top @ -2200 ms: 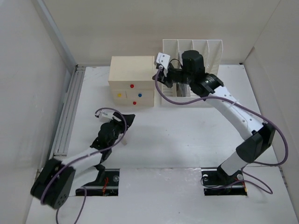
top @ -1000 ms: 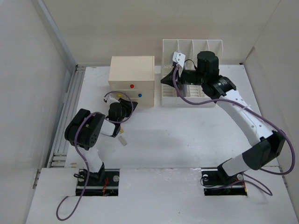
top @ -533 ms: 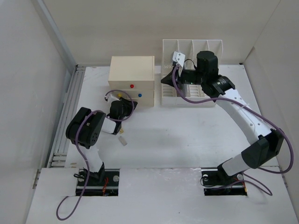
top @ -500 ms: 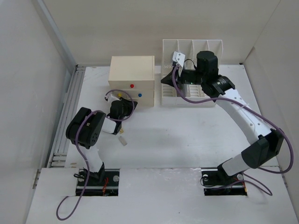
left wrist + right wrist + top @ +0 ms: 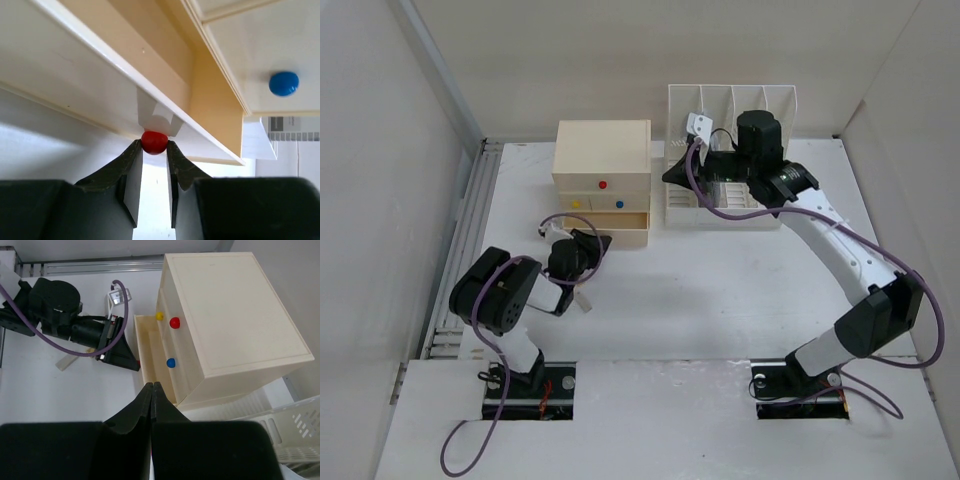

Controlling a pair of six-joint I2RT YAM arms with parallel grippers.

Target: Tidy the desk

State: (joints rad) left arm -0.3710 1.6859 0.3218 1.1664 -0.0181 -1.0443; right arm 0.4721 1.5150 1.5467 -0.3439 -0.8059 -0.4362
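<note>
Left hand (image 5: 154,146) pinches red knob (image 5: 154,141); desk (image 5: 720,290) below

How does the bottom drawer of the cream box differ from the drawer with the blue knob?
The bottom drawer is pulled out; the blue-knob drawer is shut flush. The bottom drawer's red knob is pinched by the left gripper; the blue knob is untouched. Both are cream.

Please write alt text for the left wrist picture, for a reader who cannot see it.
The left gripper pinches the red knob of a cream drawer that is pulled partly open, its inside visible above the front panel. A blue knob shows at the upper right.
</note>
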